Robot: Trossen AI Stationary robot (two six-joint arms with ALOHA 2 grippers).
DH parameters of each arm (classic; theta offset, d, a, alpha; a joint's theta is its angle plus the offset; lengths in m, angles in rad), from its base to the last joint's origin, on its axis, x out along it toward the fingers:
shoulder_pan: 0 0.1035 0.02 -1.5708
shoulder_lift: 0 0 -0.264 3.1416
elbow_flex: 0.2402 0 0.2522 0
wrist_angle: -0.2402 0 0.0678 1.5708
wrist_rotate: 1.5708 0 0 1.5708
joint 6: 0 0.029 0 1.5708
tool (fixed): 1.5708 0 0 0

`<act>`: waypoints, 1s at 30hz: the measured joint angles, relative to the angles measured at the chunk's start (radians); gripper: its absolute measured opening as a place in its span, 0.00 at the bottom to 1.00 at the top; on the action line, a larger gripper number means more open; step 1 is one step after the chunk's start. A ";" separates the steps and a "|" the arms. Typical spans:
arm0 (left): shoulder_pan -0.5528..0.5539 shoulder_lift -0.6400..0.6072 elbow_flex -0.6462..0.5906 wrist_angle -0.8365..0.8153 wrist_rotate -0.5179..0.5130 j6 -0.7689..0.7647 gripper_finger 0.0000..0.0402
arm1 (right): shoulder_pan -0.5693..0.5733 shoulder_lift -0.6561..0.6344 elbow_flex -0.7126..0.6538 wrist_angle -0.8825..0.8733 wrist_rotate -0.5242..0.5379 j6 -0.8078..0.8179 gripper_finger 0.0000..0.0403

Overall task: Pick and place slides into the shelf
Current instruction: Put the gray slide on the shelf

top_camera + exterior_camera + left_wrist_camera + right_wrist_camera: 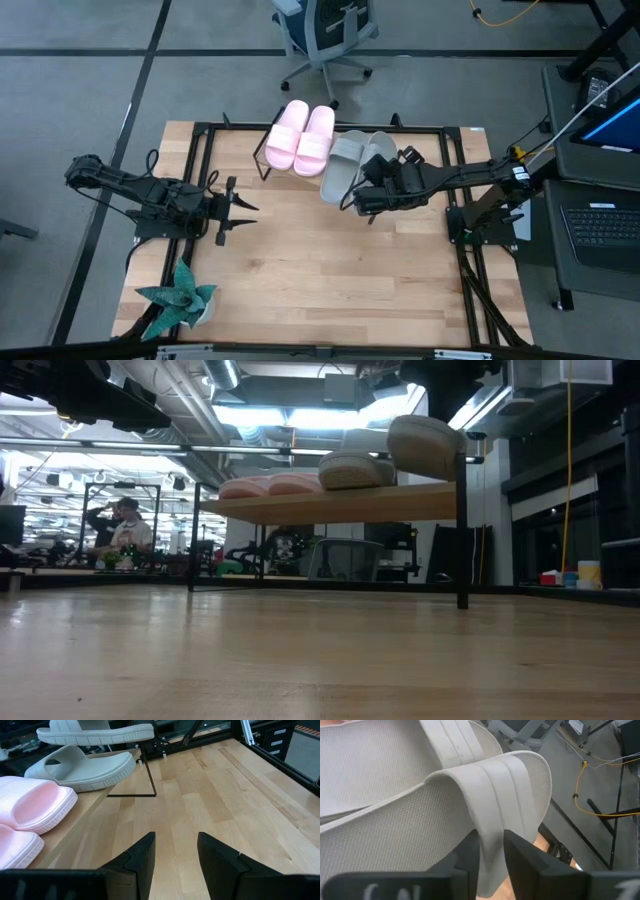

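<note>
i had the light wooden tabletop (330,260) under both arms, ringed by a black frame, with grey floor around it. an office chair (325,35) stood past the far edge and a laptop (605,225) sat off to the right. in the low view the room behind was a bright workshop, with a person (125,530) far off on the left.

the shelf (340,503) stood at the far side of the table. the pink slides (300,135) lay side by side on its left part, and one grey-green slide (343,165) lay just beside them. the second grey-green slide (470,815) was in my right gripper (490,855), whose fingers were pinched together on its wide strap. it was held tilted, just above the shelf's right end, close against its mate.

my left gripper (175,852) hung over bare wood on the left of the table, near the shelf's left end, its fingers a little apart and holding nothing. a small green plant (180,295) stood at the near left corner, well apart from everything. the shelf's thin black leg (150,777) stood between the left gripper and the grey-green pair.
</note>
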 joint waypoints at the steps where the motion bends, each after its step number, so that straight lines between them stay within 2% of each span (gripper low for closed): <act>1: 0.000 0.000 0.000 0.000 0.000 0.000 0.35 | 0.000 0.000 0.000 0.006 0.000 -0.004 0.24; 10: 0.000 0.000 0.000 0.000 0.000 0.000 0.35 | 0.000 0.001 0.000 0.045 0.002 -0.031 0.38; 19: 0.000 0.000 0.000 0.000 0.000 0.000 0.35 | 0.000 0.001 0.003 0.053 0.004 -0.055 0.44; 30: 0.000 0.000 0.000 0.000 0.000 0.000 0.35 | 0.023 0.001 0.206 0.097 0.005 -0.141 0.44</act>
